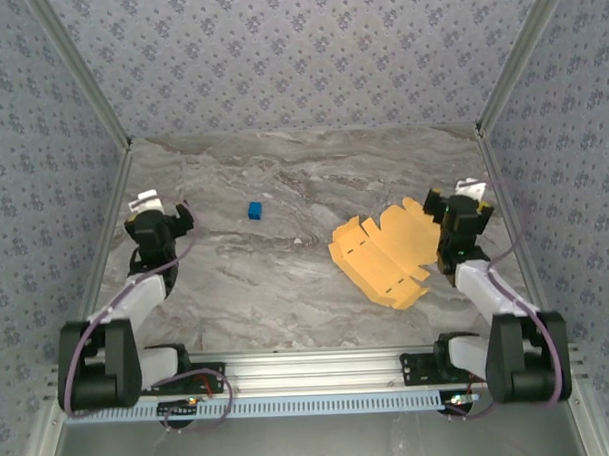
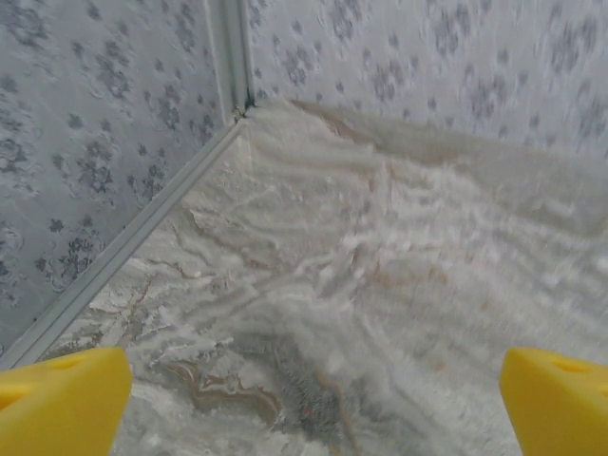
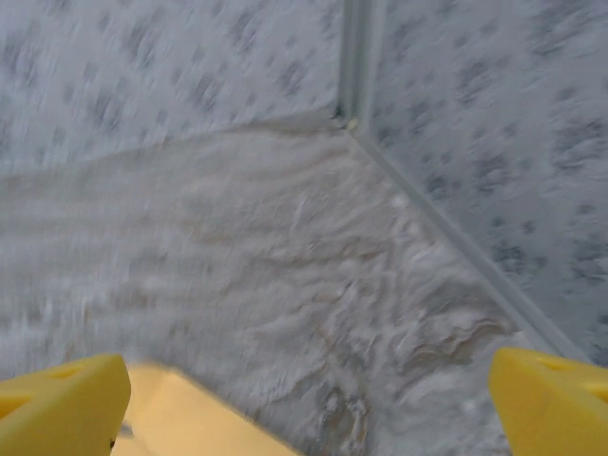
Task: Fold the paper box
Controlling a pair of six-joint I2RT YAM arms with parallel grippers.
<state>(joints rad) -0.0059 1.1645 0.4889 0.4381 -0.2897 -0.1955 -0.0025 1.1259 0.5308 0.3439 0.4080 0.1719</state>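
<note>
The paper box (image 1: pixel 385 250) is a flat yellow-orange die-cut sheet with flaps and slots, lying on the marble table right of centre. Its corner (image 3: pixel 190 418) shows at the bottom left of the right wrist view. My right gripper (image 1: pixel 461 194) hovers at the sheet's right edge, jaws wide apart with nothing between its yellow fingertips (image 3: pixel 62 404). My left gripper (image 1: pixel 159 208) stands open far to the left, well away from the sheet, with bare marble between its yellow fingertips (image 2: pixel 62 399).
A tiny blue cube (image 1: pixel 255 211) sits on the table between the arms, left of centre. Patterned walls enclose the table on the left (image 1: pixel 43 197), back (image 1: pixel 299 58) and right (image 1: pixel 573 179). A metal rail (image 1: pixel 309 368) runs along the near edge.
</note>
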